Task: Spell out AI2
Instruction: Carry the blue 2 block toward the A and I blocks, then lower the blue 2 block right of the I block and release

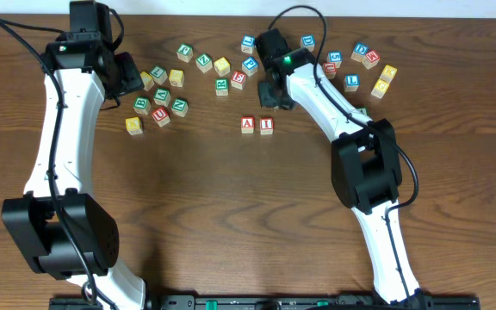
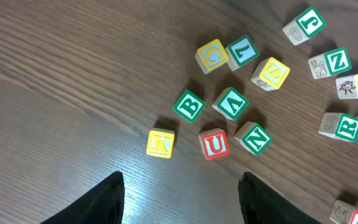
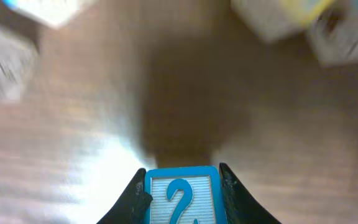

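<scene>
1. Grip on: right gripper (image 3: pixel 182 177) pinches small wooden blue-2 cube (image 3: pixel 182 198) just beyond small wooden red-I cube (image 1: pixel 267 125), likely headed for its right side
2. Just left of I: small wooden red-A cube (image 1: pixel 247 124)
3. Well left of I, left gripper (image 2: pixel 182 186) spread and empty, out of the way

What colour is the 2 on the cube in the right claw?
Blue, on the 2 cube; clearest in right wrist view.

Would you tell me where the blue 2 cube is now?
The 2 cube is gripped in the right pincer in the right wrist view; overhead, that pincer sits just up-frame of the I cube.
</scene>
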Motion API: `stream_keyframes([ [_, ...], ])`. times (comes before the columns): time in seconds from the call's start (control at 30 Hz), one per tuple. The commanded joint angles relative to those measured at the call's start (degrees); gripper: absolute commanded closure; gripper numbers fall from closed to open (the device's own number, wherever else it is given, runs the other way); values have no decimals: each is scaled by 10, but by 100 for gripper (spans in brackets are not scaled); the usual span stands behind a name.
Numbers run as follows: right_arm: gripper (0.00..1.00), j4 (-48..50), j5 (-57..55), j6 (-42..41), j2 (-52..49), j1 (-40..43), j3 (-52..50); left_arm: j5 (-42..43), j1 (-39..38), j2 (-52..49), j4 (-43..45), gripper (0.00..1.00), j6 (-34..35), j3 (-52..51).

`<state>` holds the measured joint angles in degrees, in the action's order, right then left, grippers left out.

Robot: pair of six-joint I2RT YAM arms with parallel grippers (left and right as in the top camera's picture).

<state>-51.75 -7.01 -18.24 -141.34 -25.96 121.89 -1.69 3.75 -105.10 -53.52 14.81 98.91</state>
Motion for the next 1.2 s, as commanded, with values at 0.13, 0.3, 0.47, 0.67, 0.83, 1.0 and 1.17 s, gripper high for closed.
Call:
stream_keyframes([
  [0.13, 91, 110, -47, 16, 13, -7, -35, -5, 2, 14, 1, 41, 3, -6],
  [0.3, 88, 156, -45, 16, 13, -7, -92, -5, 2, 14, 7, 42, 3, -6],
  [0.47, 85, 179, -45, 16, 13, -7, -121, -5, 2, 14, 13, 41, 3, -6],
  [0.67, 69, 160, -25, 16, 13, -8, -121, -5, 2, 14, 14, 41, 3, -6],
  [0.83, 53, 151, -16, 16, 13, -8, -121, -5, 2, 14, 18, 41, 3, -6],
  [1.0, 53, 149, -14, 16, 22, -7, -120, -5, 2, 14, 19, 41, 3, -6],
  [1.17, 53, 150, -14, 16, 58, -4, -120, -5, 2, 14, 20, 41, 3, -6],
])
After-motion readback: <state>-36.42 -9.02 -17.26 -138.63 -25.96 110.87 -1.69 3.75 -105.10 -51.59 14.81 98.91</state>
